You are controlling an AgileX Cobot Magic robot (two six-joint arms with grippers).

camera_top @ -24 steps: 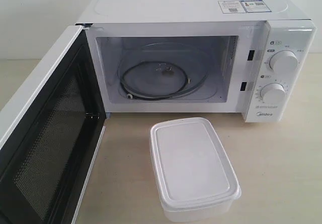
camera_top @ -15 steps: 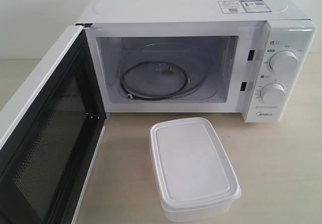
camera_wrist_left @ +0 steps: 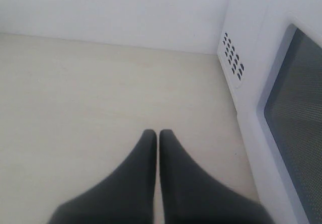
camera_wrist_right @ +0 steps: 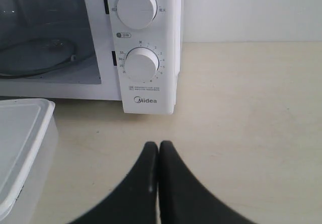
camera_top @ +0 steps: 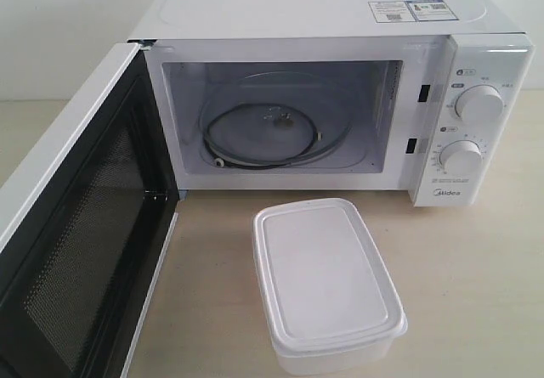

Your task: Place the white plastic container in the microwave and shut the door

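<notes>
The white plastic container [camera_top: 323, 284] is seen lidded on the table [camera_top: 476, 267], just in front of the microwave [camera_top: 323, 8], whose door [camera_top: 76, 251] is swung wide open. The left gripper [camera_wrist_left: 157, 136] is held clenched and empty over the table beside the microwave's side vents [camera_wrist_left: 232, 55], outside the door. The right gripper [camera_wrist_right: 158, 146], likewise pinched together on nothing, is aimed at the microwave's dials [camera_wrist_right: 142, 64].

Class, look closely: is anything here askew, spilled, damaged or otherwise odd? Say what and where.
Nothing stands out. The container sits upright and closed before the microwave, whose door is open; no spill shows.
</notes>
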